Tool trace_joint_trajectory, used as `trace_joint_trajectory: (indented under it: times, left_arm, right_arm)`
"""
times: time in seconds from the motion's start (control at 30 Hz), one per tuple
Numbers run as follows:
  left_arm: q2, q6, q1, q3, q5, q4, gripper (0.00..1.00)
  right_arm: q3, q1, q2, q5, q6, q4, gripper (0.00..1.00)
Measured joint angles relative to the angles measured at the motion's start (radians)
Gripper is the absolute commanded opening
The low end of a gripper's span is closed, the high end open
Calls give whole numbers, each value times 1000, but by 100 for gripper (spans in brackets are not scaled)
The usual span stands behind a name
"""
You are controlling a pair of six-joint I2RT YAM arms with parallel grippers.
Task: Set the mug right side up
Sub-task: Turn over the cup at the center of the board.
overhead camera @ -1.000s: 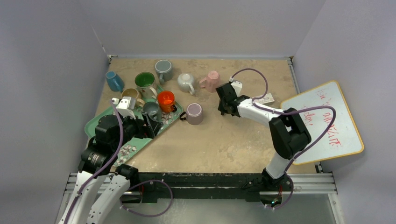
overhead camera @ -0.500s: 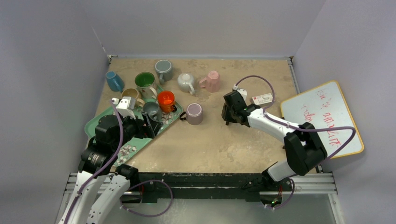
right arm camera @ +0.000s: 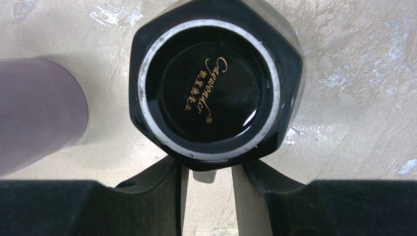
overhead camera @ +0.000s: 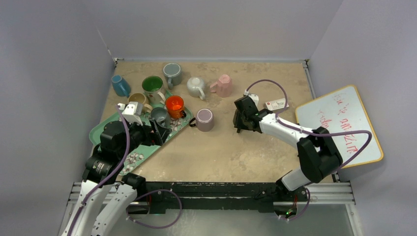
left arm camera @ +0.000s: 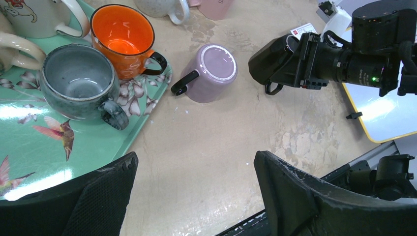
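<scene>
A black mug (right arm camera: 214,93) with gold lettering shows its base to the right wrist view, so its bottom faces up; in the left wrist view the black mug (left arm camera: 273,59) sits at the tip of the right arm. My right gripper (right arm camera: 209,172) is open, its fingers (right arm camera: 157,187) standing a little apart on either side of the mug's handle stub without pressing it. In the top view the right gripper (overhead camera: 240,120) covers the mug. My left gripper (left arm camera: 195,160) hangs wide open over the tray, holding nothing.
A purple mug (overhead camera: 204,119) stands upside down just left of the black one. A green tray (overhead camera: 105,129) holds orange (overhead camera: 174,104) and grey (overhead camera: 160,116) mugs. Several more mugs line the back. A whiteboard (overhead camera: 339,128) lies at the right edge.
The right arm has swung nearer and slightly right with the black mug, and is still moving slowly. Its jaws have parted from the handle. The left arm has not moved.
</scene>
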Motion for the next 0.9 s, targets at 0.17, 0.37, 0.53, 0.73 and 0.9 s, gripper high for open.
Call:
trace_joint_trajectory:
  times: [0.17,0.37,0.53,0.73,0.9]
  left_arm:
    - [0,0,0,0,-2,0,87]
    - [0,0,0,0,-2,0,87]
    - [0,0,0,0,-2,0,87]
    - [0,0,0,0,-2,0,87]
    - [0,0,0,0,-2,0,87]
  right_arm:
    - [32,0,42,8,3,-21,34]
    - [42,0,53,27,6,-30,34]
    - [56,0,52,37,10,-47,36]
    - [79,0,53,55,13,-69,33]
    - [108,0,63,69,22,-87,28]
